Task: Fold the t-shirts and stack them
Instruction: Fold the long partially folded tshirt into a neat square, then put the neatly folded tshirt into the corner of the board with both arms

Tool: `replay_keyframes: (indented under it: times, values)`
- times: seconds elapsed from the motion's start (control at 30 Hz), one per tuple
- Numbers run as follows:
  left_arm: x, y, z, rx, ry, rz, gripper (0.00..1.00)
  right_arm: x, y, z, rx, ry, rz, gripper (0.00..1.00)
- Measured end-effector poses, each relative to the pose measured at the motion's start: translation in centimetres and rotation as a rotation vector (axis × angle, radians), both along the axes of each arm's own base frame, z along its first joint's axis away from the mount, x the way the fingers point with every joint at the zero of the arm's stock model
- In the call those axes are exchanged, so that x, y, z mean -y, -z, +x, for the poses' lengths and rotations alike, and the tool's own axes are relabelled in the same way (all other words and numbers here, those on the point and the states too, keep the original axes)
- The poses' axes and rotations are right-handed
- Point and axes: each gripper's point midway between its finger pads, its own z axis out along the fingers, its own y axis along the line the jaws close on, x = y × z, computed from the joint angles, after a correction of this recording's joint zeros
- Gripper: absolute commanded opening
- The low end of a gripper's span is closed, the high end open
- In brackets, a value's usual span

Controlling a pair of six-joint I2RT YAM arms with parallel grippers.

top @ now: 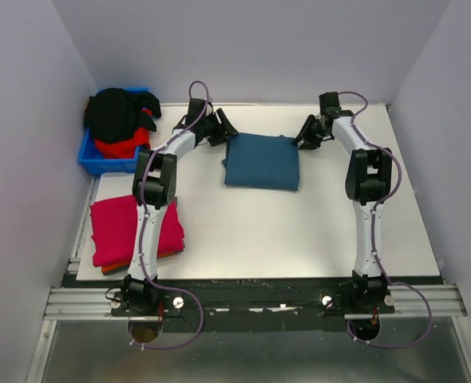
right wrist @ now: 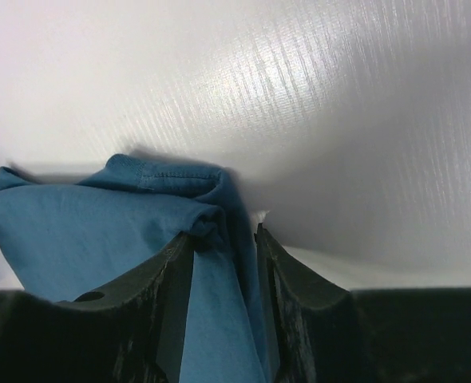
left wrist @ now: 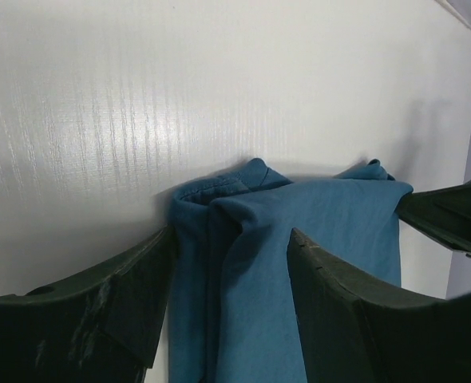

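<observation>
Two arms, top view: left gripper (top: pixel 224 128) sits at the far left corner of the teal-blue t-shirt (top: pixel 261 163), right gripper (top: pixel 306 136) at its far right corner.
Shirts counted: one teal-blue, folded, mid-table toward the far side. One crimson-pink t-shirt (top: pixel 132 223) is folded at the left edge, over one orange t-shirt (top: pixel 116 270) that shows only as a sliver. Black cloth (top: pixel 114 112) and red cloth (top: pixel 120 147) are heaped in one blue bin (top: pixel 96 163), far left; how many shirts is impossible to tell.
Long axis: the teal-blue one runs left to right across the table (top: pixel 299 231), gripper to gripper.
In the way: the left arm (top: pixel 152 207) hides part of the crimson-pink stack.
Left wrist view: fingers (left wrist: pixel 92 311) apart, straddling the folded corner, cloth between them.
Right wrist view: and there, fingers part open, closing on the folded edge of the teal-blue t-shirt.
</observation>
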Motion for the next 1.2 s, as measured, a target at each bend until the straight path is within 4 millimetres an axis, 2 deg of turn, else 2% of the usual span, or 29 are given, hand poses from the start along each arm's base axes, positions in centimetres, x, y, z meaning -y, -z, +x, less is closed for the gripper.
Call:
replay_keyframes:
  times: [0.13,0.4,0.47,0.57,0.63,0.77,1.07,1.2]
  values:
    - [0.0,0.1,0.0,-0.002,0.0,0.0,0.67,-0.2,0.0,0.0,-0.01,0.002,-0.028,0.42]
    - [0.1,0.3,-0.1,0.009,0.005,-0.006,0.67,-1.4,0.2,-0.5,-0.018,-0.015,-0.055,0.12]
    - [0.1,0.3,-0.1,0.01,0.006,-0.006,0.69,-1.5,0.3,-0.6,-0.019,-0.014,-0.055,0.07]
    - [0.0,0.2,-0.3,0.014,0.012,0.001,0.78,-1.4,0.3,-0.6,-0.021,-0.01,-0.057,0.01]
    - [-0.1,0.1,-0.7,0.014,0.016,0.009,0.81,-1.4,0.3,-0.5,-0.02,-0.008,-0.061,0.01]
    - [-0.8,-0.1,-1.7,0.004,0.007,0.036,0.82,-1.3,0.5,-0.5,-0.02,-0.007,-0.063,0.01]
    - [-1.1,0.2,-2.0,-0.018,0.004,0.06,0.65,-1.3,0.5,-0.5,-0.017,-0.007,-0.061,0.01]
    - [-0.5,0.5,-1.0,-0.013,0.01,0.06,0.56,-1.4,0.5,-0.5,-0.016,-0.007,-0.061,0.01]
